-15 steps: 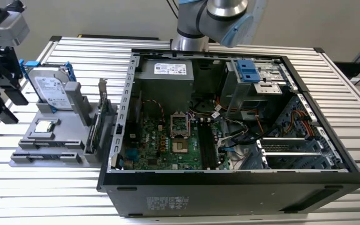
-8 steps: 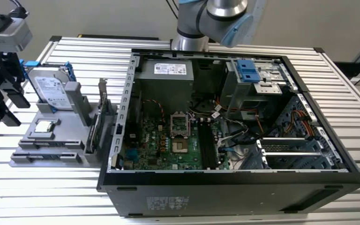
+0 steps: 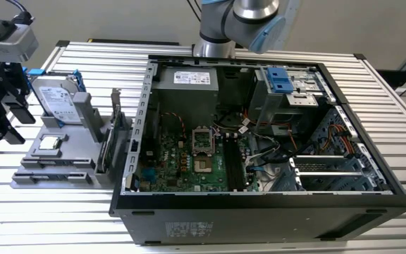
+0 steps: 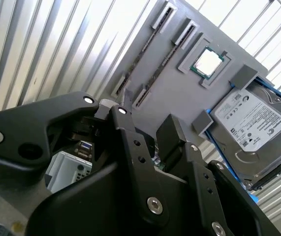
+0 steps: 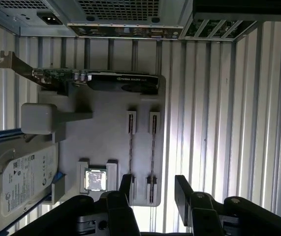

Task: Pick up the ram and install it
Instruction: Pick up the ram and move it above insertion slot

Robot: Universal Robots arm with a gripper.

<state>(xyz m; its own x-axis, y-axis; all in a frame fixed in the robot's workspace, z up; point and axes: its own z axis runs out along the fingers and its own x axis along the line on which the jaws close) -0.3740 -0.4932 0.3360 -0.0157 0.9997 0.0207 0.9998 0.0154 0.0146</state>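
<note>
Over tray (image 5: 106, 132), pincer (image 5: 152, 191) gapes; ram (image 5: 153, 147) edge-on in slot, barely visible.

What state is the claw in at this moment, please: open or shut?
Open. In the first wrist view the claw has its fingers spread apart, with nothing gripped between them.

The tool (image 5: 154, 186) hangs empty, fingers (image 5: 181, 191) spread apart.

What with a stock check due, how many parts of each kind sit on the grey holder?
ram sticks: 2
hard drive: 1
processor chip: 1
graphics card: 1
Total: 5
</note>
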